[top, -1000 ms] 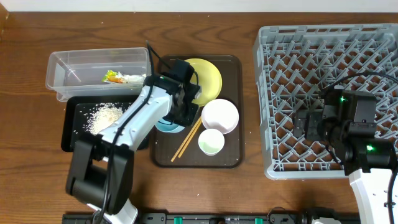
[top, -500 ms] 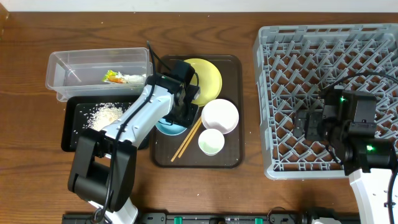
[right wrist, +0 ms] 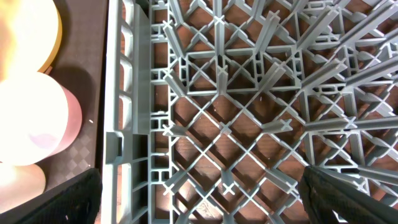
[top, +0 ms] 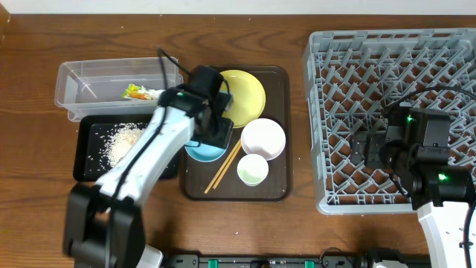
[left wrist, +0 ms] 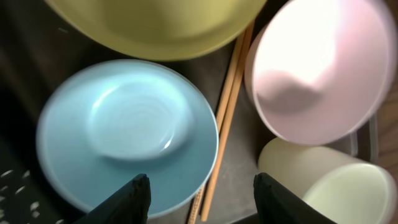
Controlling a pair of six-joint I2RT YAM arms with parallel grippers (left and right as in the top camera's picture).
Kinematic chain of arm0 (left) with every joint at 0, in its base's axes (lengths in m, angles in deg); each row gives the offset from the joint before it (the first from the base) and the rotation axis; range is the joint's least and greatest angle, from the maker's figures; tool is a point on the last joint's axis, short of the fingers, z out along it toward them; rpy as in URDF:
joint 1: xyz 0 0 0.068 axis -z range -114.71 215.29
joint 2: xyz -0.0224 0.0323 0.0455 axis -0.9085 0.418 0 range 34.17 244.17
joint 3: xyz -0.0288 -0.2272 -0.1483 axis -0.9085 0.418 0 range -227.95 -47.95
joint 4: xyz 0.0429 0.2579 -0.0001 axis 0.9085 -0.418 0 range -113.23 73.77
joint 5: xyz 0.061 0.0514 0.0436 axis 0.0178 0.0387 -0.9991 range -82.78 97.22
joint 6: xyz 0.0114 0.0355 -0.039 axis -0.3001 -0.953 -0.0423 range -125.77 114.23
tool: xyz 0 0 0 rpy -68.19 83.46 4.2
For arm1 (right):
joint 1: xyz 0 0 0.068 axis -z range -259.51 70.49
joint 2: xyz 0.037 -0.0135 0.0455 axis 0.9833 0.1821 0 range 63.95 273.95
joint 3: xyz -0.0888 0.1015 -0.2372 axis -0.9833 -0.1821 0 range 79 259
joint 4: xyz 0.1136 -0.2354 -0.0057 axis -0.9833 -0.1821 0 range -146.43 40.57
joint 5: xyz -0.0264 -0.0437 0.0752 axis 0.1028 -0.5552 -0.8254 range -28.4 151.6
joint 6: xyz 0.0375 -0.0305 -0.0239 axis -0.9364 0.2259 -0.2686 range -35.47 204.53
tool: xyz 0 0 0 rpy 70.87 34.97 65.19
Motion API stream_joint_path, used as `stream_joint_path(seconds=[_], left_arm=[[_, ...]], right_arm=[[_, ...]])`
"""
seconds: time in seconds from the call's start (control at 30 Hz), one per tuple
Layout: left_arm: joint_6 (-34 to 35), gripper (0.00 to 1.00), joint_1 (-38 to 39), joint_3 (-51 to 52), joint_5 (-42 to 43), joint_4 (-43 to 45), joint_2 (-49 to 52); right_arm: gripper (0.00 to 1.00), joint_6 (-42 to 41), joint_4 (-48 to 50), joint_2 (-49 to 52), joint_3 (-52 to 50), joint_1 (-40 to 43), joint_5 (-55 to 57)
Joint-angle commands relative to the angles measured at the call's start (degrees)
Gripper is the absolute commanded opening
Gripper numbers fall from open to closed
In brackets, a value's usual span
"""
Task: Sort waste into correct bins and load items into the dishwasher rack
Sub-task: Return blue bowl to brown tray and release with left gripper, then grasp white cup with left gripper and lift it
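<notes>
The light blue bowl sits upright left of centre in the overhead frame, at the left edge of the dark brown serving tray. The two chopsticks lie just beside its right rim. The white bowl and small cup stand right of those, and the yellow plate is above. We judge the waste sorted. The wrapper lies in the clear tub at upper left, and the rice is in the black tray below it. Loading is not begun: the dishwasher rack, filling the right of the frame, holds no dish that we can see. The left gripper hangs over the bowl's right rim and the chopsticks, jaws partly apart with nothing between them. The next move, in our view, calls for a descent and a pinch on the bowl's rim without catching the chopsticks. The left arm slants from the lower left up to the bowl, wrist pointing down. The right gripper hovers above the rack's lattice, jaws wide and empty.
</notes>
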Motion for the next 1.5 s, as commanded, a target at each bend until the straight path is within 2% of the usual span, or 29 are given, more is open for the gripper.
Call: stream_joint_path(seconds=[0.0, 0.1, 0.17, 0.2, 0.27, 0.43, 0.67, 0.8, 0.9, 1.07, 1.13, 1.2, 1.23, 1.37, 1.47], left_arm=[[4.4, 0.57, -2.0, -1.5, -0.7, -1.4, -3.1], [9.7, 0.58, -5.2, -1.5, -0.6, -3.8, -4.1], [12.0, 0.63, -7.7, -1.4, 1.9, -5.2, -4.1], [11.1, 0.63, -9.6, -1.4, 7.6, -5.6, -4.1], [8.4, 0.63, -10.2, -1.3, 12.6, -5.6, -4.1], [6.1, 0.66, -7.7, -0.5, 16.3, -5.7, -4.1], [6.1, 0.66, -0.6, 3.8, 16.2, -3.7, -4.1], [6.8, 0.66, 3.0, 8.1, 12.9, -0.8, -4.0], [9.2, 0.66, 4.7, 12.0, 9.6, 2.7, -4.0], [11.1, 0.66, 5.1, 16.9, 9.6, 10.0, -3.9], [12.4, 0.56, 5.1, 18.0, 9.6, 11.6, -3.8], [13.0, 0.39, 5.1, 18.3, 9.6, 11.8, -3.8], [13.4, 0.34, 5.1, 18.4, 9.6, 11.7, -3.7], [13.7, 0.3, 5.1, 18.3, 9.8, 11.6, -3.8], [13.7, 0.21, 5.1, 18.3, 10.3, 11.6, -3.7]], right_arm=[[0.99, -0.6, 0.4, 0.0, 1.1, 0.8, -1.9], [0.99, -0.5, 1.9, 0.0, 1.1, 0.4, -9.3], [0.99, -0.5, 2.8, 0.0, 1.1, -0.4, -11.4], [0.99, -0.5, 3.2, 0.0, 1.1, -1.1, -10.9], [0.99, -0.5, 3.6, 0.0, 1.1, -1.2, -10.9], [0.99, -0.6, 4.0, 0.0, 1.1, -1.2, -10.7], [0.99, -0.6, 3.7, 0.0, 1.1, -1.2, -10.7], [0.99, -0.6, 3.6, 0.0, 1.1, -1.2, -10.7], [0.99, -0.6, 3.6, 0.0, 1.1, -1.2, -10.7], [0.99, -0.6, 3.6, 0.0, 1.1, -1.2, -10.7], [0.99, -0.6, 3.5, 0.0, 1.1, -1.2, -10.7], [0.99, -0.6, 3.2, 0.0, 1.1, -1.2, -10.7], [0.99, -0.6, 3.1, 0.0, 1.1, -1.2, -10.7], [0.99, -0.5, 3.0, 0.0, 1.1, -1.2, -10.7], [0.99, -0.5, 3.0, 0.0, 1.1, -1.2, -10.7]])
